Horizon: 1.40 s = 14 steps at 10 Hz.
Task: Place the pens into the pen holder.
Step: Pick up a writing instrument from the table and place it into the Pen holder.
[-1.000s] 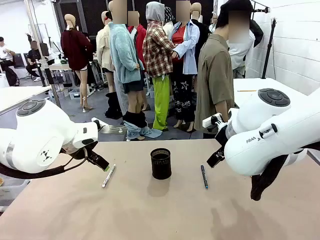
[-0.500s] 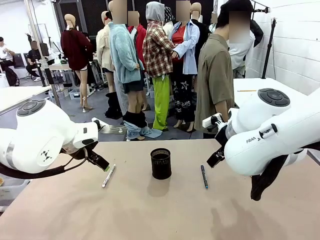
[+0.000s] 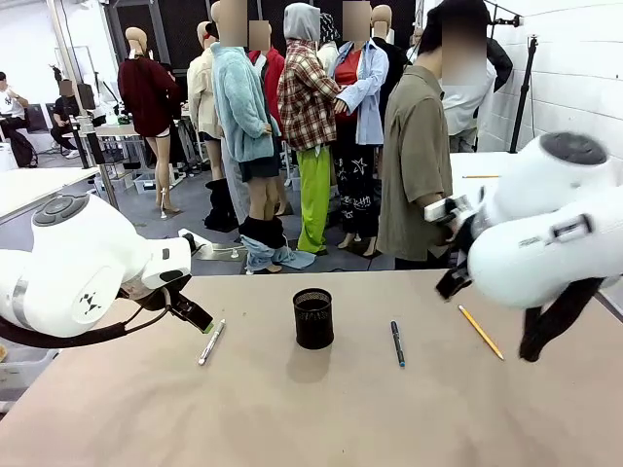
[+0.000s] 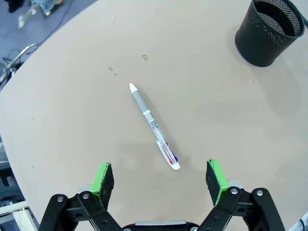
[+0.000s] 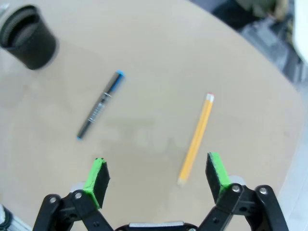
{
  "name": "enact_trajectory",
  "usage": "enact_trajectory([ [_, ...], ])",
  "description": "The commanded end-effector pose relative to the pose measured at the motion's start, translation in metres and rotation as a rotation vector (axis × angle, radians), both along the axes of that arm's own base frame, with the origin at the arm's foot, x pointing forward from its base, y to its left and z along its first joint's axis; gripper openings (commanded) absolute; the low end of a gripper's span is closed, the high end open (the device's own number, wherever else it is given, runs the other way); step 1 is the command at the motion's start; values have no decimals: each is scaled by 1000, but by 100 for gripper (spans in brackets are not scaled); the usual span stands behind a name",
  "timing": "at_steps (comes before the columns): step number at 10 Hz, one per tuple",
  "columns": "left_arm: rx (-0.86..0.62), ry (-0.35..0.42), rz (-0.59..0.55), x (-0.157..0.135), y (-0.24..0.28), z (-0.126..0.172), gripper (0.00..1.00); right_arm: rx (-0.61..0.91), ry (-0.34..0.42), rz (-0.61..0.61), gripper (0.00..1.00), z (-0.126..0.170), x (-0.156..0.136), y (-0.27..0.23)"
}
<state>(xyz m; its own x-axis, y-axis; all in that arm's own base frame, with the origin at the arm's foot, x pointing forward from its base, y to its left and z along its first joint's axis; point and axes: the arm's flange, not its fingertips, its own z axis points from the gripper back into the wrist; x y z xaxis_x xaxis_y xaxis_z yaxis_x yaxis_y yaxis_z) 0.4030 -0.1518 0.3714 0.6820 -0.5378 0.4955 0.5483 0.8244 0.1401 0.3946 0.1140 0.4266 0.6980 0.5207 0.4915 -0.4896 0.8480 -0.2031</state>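
Swung rightward since a moment ago, the right pincer (image 5: 157, 174) gapes empty above the yellow pencil (image 5: 196, 139), with the dark pen (image 5: 100, 106) and pen holder (image 5: 26, 38) beyond. It should centre over the pencil's middle before closing. The left pincer (image 4: 161, 180), likewise open and empty, hovers over the white pen (image 4: 154, 127).

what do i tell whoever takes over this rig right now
Left gripper: open, empty, hovering over the white pen with a grey grip, which lies flat on the tan table, left of the black wire-mesh pen holder.
Right gripper: open, empty, above the table by the yellow pencil. The dark blue-black pen lies between pencil and holder.
Done: nothing; no pen stands in the holder.
Left: pick up all three and drop them in.
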Motion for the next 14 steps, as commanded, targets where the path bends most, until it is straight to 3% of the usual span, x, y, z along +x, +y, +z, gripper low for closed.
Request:
enact_trajectory([
  [1, -1, 0, 2, 0, 1, 0, 100, -35, 66, -104, 100, -3, -23, -30],
  [4, -1, 0, 2, 0, 1, 0, 100, -93, 286, -147, 100, -22, 15, -52],
  [6, -1, 0, 2, 0, 1, 0, 100, -129, 356, -186, 100, -38, 33, -59],
  [8, -1, 0, 2, 0, 1, 0, 100, -127, 365, -144, 100, -61, 50, -52],
  [9, -1, 0, 2, 0, 1, 0, 100, -84, 329, -188, 100, -66, 50, -49],
  [10, -1, 0, 2, 0, 1, 0, 100, -38, 305, -134, 100, -67, 41, -48],
  [11, -1, 0, 2, 0, 1, 0, 100, -99, 370, -154, 100, -61, 45, -55],
  [14, -1, 0, 2, 0, 1, 0, 100, -99, 370, -154, 100, -61, 45, -55],
])
